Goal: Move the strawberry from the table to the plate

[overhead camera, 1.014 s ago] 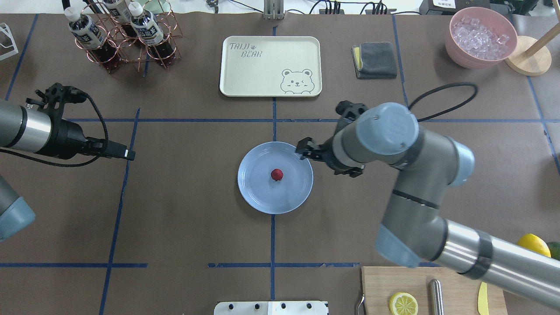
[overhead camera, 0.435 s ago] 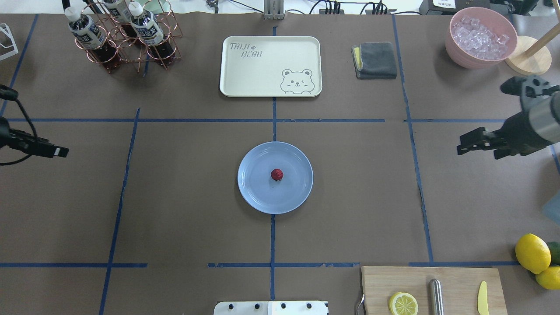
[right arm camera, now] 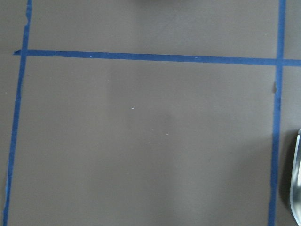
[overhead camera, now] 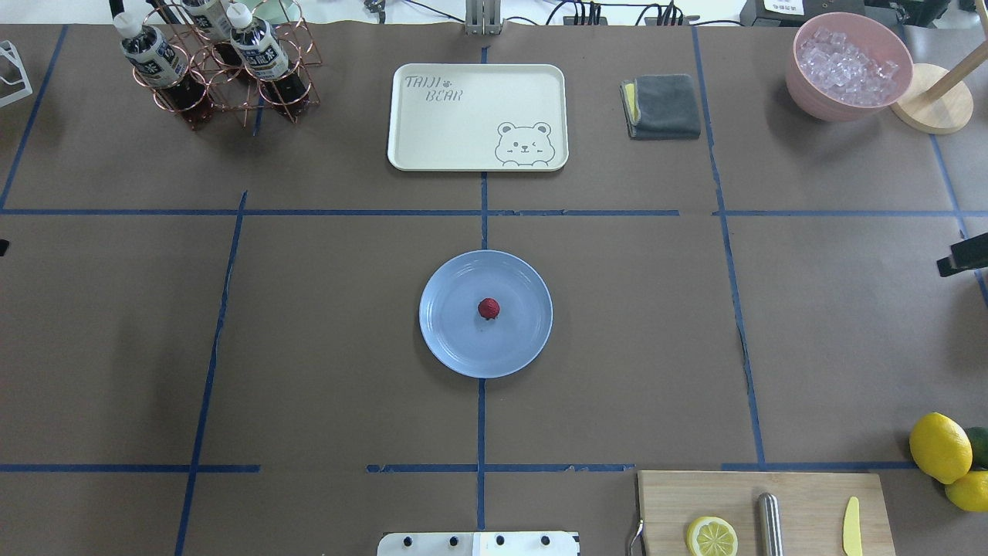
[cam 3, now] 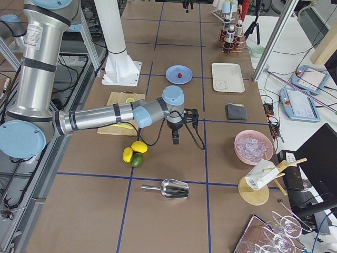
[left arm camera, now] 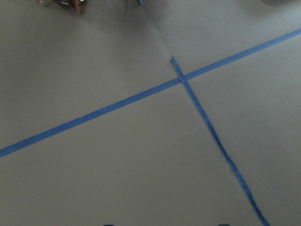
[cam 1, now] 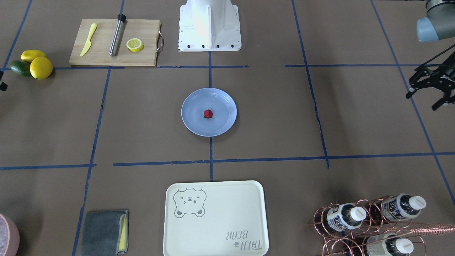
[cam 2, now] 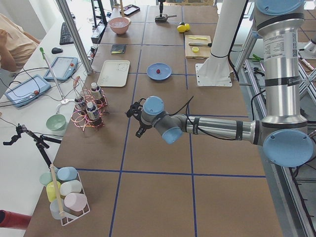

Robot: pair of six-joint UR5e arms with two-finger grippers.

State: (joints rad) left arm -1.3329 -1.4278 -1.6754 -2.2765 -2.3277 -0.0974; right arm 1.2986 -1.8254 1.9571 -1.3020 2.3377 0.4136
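As I watch the front-facing view, strawberry [cam 1: 208, 113] at the middle of the plate [cam 1: 192, 122] on the table [cam 1: 284, 117], left gripper [cam 1: 423, 90] at the edge, jaws I cannot tell, overhead, right gripper [overhead camera: 965, 256] barely showing, jaws likewise unclear

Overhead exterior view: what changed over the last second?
The right end effector pulled back from the rim of the round light-blue plate to the view's right edge; the left end effector withdrew to the left edge. Neither took hold of anything. The small dark-red strawberry stayed at the plate's middle.
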